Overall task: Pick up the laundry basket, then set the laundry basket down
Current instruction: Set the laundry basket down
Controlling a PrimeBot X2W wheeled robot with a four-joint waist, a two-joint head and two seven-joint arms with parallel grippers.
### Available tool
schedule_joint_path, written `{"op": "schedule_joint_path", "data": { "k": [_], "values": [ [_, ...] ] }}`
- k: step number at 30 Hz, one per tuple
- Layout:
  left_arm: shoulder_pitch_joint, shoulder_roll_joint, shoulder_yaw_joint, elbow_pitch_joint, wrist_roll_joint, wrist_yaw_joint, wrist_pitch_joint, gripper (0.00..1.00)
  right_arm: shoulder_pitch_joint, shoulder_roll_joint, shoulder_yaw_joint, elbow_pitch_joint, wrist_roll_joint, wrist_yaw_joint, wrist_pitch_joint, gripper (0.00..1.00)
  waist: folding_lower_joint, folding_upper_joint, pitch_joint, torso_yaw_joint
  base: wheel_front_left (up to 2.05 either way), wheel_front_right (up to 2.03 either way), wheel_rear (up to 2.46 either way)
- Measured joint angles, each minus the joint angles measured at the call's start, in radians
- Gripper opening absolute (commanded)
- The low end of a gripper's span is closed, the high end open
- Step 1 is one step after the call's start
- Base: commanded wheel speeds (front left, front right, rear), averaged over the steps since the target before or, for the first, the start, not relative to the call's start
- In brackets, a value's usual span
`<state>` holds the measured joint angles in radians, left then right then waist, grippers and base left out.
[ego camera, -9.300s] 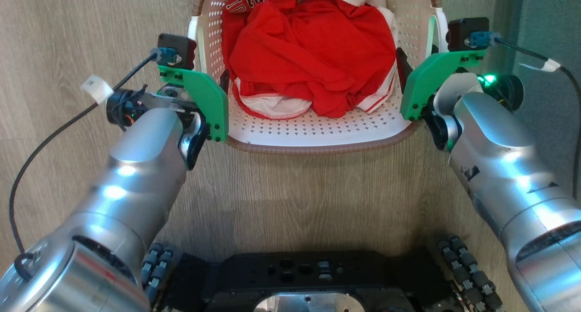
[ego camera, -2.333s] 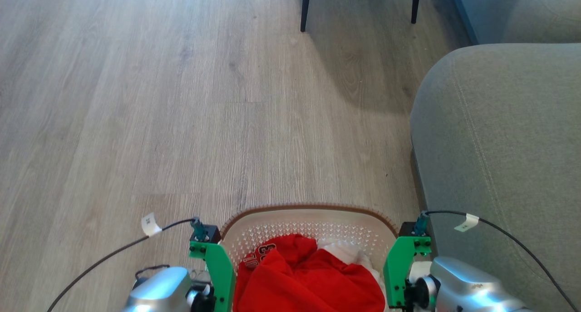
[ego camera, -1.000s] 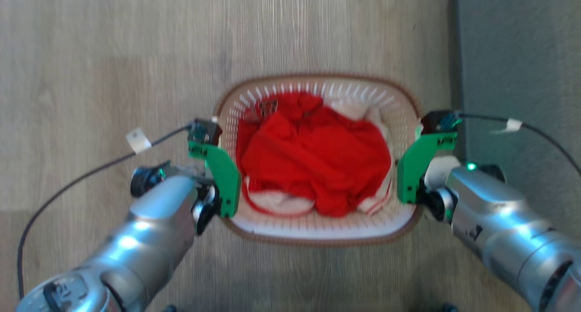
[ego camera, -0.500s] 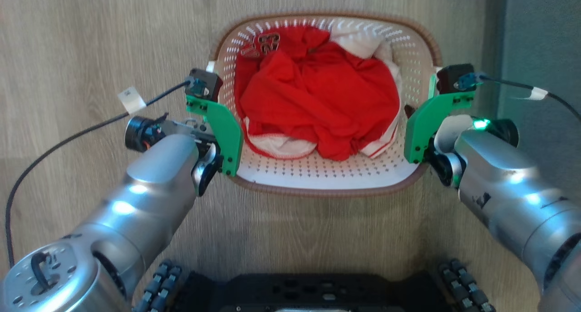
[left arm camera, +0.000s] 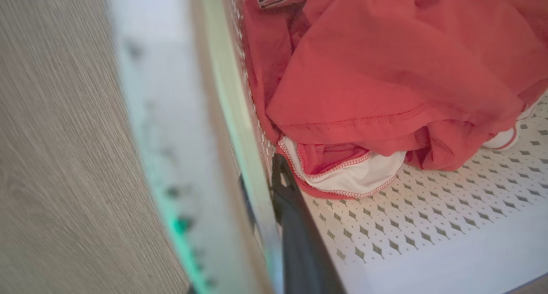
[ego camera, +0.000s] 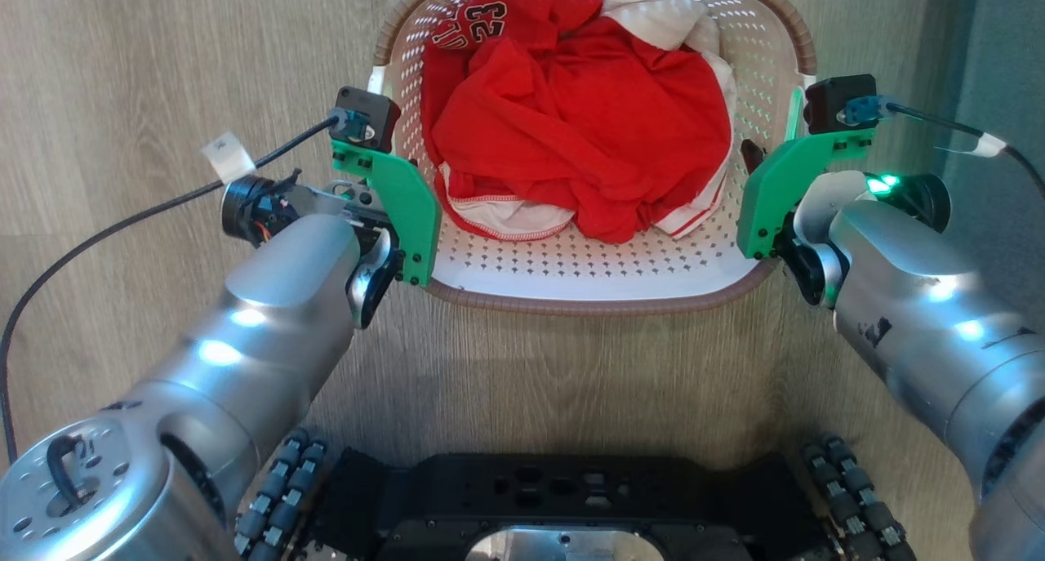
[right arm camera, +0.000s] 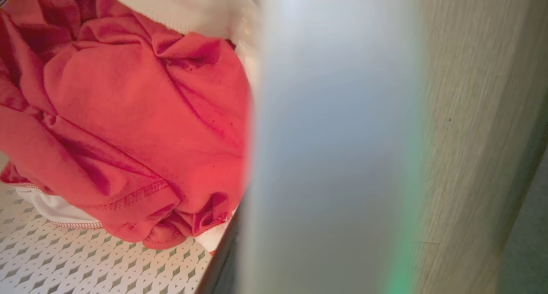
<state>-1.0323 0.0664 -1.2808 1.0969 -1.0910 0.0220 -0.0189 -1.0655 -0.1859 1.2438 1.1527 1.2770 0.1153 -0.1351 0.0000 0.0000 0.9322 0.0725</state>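
Note:
The laundry basket [ego camera: 588, 271], cream-white with perforated walls and a brown rim, stands between my two arms on the wooden floor. Red and white clothes [ego camera: 580, 112] lie heaped inside it. My left gripper [ego camera: 412, 177] is shut on the basket's left side wall, mostly hidden behind its green mount. In the left wrist view one dark finger [left arm camera: 295, 230] presses the inside of that wall [left arm camera: 231, 148]. My right gripper [ego camera: 755, 165] is shut on the right side by the white handle [right arm camera: 334, 135].
A grey sofa [ego camera: 1008, 46] rises along the right edge, close to my right arm. My black wheeled base [ego camera: 563, 496] sits just below the basket. Bare wooden floor [ego camera: 122, 63] stretches to the left. Black cables trail from both wrists.
The whole head view has shifted as the camera moved down: the basket now shows larger and higher, and more of my base has come into view. Both grippers keep their hold on the basket.

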Motion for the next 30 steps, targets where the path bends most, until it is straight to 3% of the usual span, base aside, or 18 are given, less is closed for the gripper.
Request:
{"op": "schedule_joint_path", "data": {
  "k": [23, 24, 25, 30],
  "values": [
    [-0.015, 0.002, 0.001, -0.007, 0.026, 0.012, -0.010, 0.00, -0.026, -0.001, 0.000, 0.007, 0.020, 0.001, -0.008, 0.00, -0.0001, 0.0001, 0.037, 0.005, 0.00, 0.00, 0.00],
    [-0.014, -0.001, -0.001, -0.010, 0.026, 0.026, -0.015, 0.16, -0.026, -0.001, 0.000, 0.011, 0.027, 0.001, -0.006, 0.04, -0.0001, 0.0000, 0.035, 0.006, 0.00, 0.00, 0.00],
    [-0.015, -0.003, -0.003, -0.014, 0.026, 0.030, -0.024, 1.00, -0.027, -0.001, 0.004, 0.020, 0.027, 0.001, 0.002, 1.00, -0.0001, 0.0000, 0.034, 0.007, 0.00, 0.00, 0.00],
    [-0.014, -0.022, -0.004, -0.023, 0.029, 0.031, -0.012, 1.00, -0.021, 0.027, 0.018, 0.040, 0.026, 0.005, 0.039, 1.00, 0.0000, 0.0000, 0.018, 0.008, 0.00, 0.00, 0.00]
  ]
}}
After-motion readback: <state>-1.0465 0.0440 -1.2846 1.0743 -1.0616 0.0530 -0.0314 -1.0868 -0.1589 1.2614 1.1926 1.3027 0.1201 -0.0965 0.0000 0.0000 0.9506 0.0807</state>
